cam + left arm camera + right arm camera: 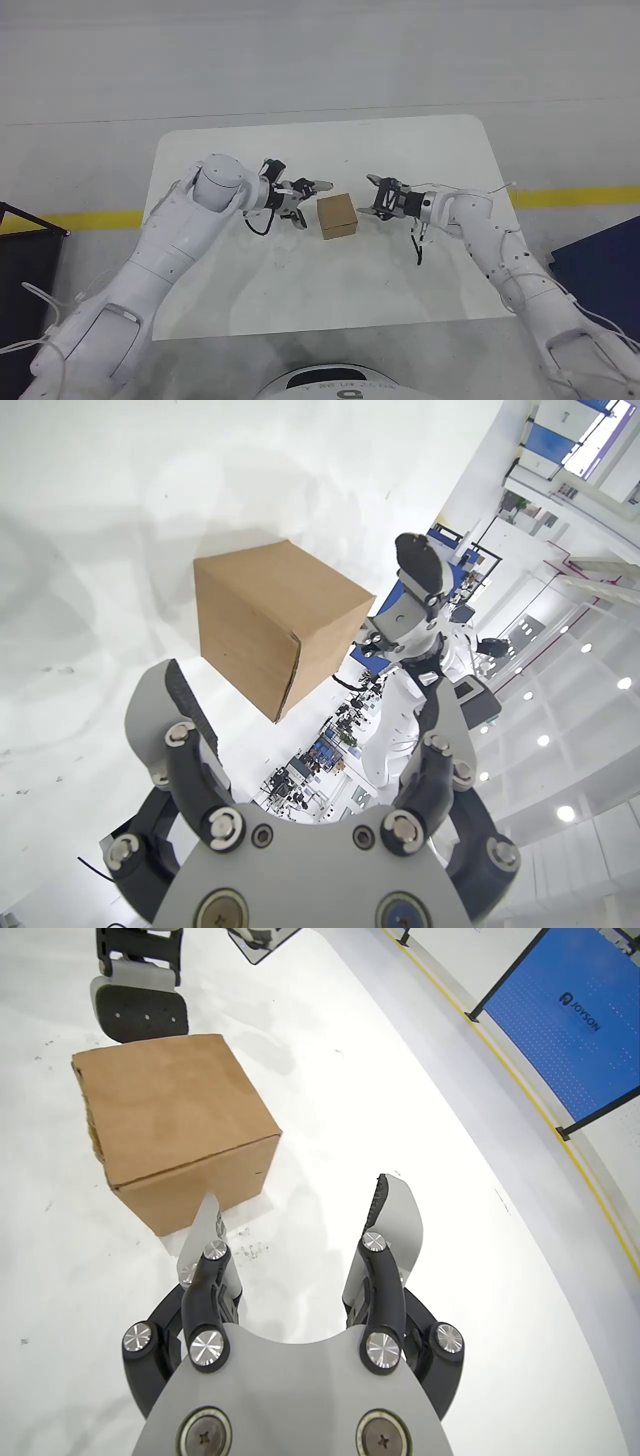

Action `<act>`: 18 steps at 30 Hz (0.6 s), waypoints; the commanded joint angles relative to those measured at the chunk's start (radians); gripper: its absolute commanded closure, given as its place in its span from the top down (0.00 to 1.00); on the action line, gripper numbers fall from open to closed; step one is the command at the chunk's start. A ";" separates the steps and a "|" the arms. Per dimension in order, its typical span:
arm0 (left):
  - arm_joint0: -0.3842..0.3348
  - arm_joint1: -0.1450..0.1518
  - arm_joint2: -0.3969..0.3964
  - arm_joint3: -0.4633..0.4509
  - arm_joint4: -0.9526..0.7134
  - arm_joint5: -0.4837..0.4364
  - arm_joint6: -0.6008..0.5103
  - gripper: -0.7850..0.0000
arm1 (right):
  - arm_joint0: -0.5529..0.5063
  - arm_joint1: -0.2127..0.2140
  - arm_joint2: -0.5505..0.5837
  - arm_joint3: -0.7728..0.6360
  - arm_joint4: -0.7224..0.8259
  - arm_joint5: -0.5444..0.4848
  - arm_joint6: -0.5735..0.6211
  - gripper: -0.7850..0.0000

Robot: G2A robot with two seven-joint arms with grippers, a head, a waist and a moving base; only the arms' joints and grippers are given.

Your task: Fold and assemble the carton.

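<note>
Sitting near the middle of the table [300, 290], the carton [337, 215] looks folded into a closed cube, so I judge the task to be at its last step. The left claw [310, 203] and the right claw [372, 197] flank it, both spread open and empty, and the right one seems to touch it with a fingertip. The next move probably calls for pressing down any loose flap.

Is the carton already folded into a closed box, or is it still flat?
Folded and closed: the carton stands on the table as a cube, with its top and visible sides shut and no flap sticking out.
</note>
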 commanded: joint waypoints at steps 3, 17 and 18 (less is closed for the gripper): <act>0.000 0.001 -0.005 0.001 0.000 0.002 0.005 1.00 | 0.001 0.001 0.002 -0.003 -0.006 -0.001 0.000 0.74; -0.009 0.003 -0.003 0.002 0.013 0.024 -0.003 1.00 | -0.016 0.011 0.041 -0.019 0.008 -0.008 -0.009 0.75; -0.013 0.002 0.000 0.004 0.017 0.031 -0.003 1.00 | -0.022 0.013 0.048 -0.025 0.008 -0.010 -0.009 0.75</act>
